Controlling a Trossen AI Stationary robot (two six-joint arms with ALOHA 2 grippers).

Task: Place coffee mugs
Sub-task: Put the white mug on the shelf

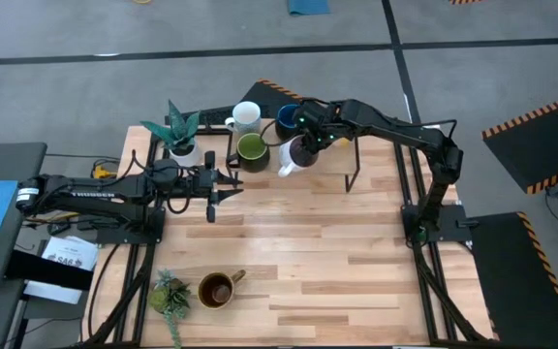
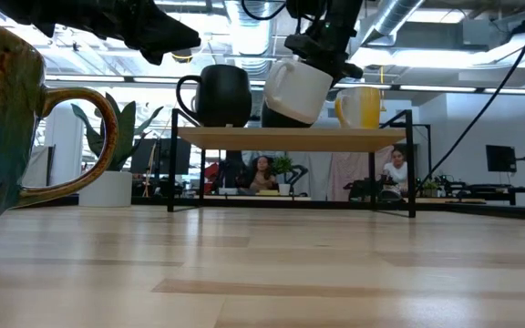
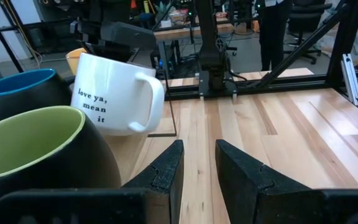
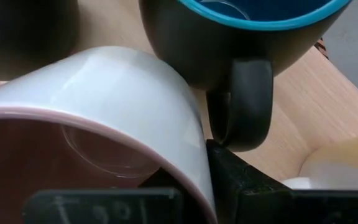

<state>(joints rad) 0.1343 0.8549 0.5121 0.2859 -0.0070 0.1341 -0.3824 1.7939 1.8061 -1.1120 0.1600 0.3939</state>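
Note:
My right gripper is shut on a white mug with a pink inside, printed "love ya, mean it", and holds it tilted over a small wooden shelf at the table's far side. On the shelf stand a dark blue mug, an olive green mug, a white mug and an orange-yellow mug. A brown mug stands on the table near the front left. My left gripper is nearly shut and empty, just in front of the green mug. My right gripper holds the pink-lined mug by its rim wall. One finger is outside the wall and the other reaches into the mouth. The fingers slant down from above and from the table's right. The mug is tilted, handle toward the near side; whether its base touches the shelf I cannot tell.
A potted plant stands left of the shelf. Another small plant stands beside the brown mug. The blue mug's handle is close to the held mug. Bare wood lies across the table's middle and right. People sit in the room behind.

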